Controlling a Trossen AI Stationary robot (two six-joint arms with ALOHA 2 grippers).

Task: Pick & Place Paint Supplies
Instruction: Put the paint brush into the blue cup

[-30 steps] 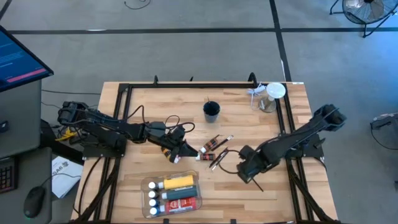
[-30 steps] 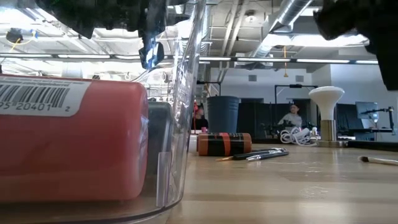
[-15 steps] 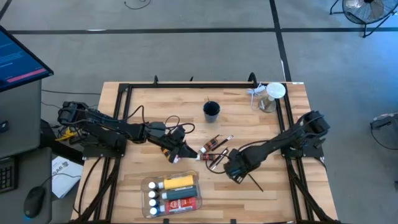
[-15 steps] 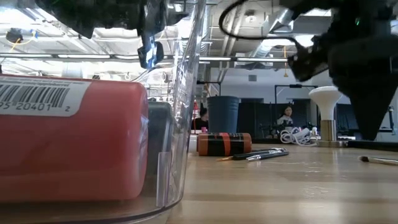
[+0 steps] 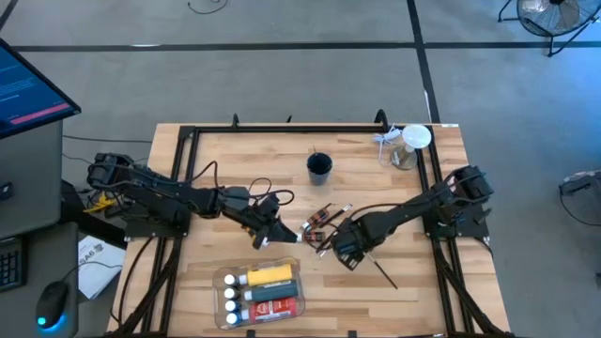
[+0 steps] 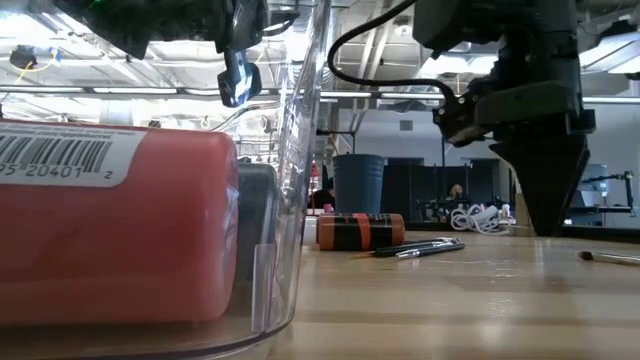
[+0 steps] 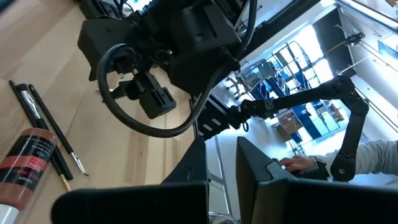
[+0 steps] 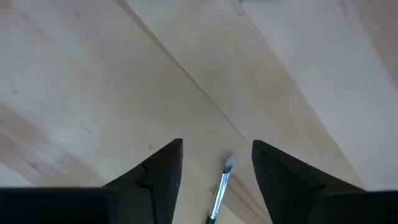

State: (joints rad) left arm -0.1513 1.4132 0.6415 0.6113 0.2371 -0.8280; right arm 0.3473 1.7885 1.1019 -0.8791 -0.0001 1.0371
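Right gripper point(image 5: 340, 253), fingers spread and empty, has swept leftward to frame centre, now straddling a thin brush point(image 8: 219, 188) tip (ready to pinch). Left gripper point(image 5: 267, 232) waits just left, state unclear. Clear tray point(image 5: 222, 282), lower centre, holds packed tubes.

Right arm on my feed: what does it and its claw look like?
The right arm is matte black and jointed, with a black cable looping off its wrist. Its right claw has two dark, wedge-shaped fingers tapering to blunt tips. No markings show.
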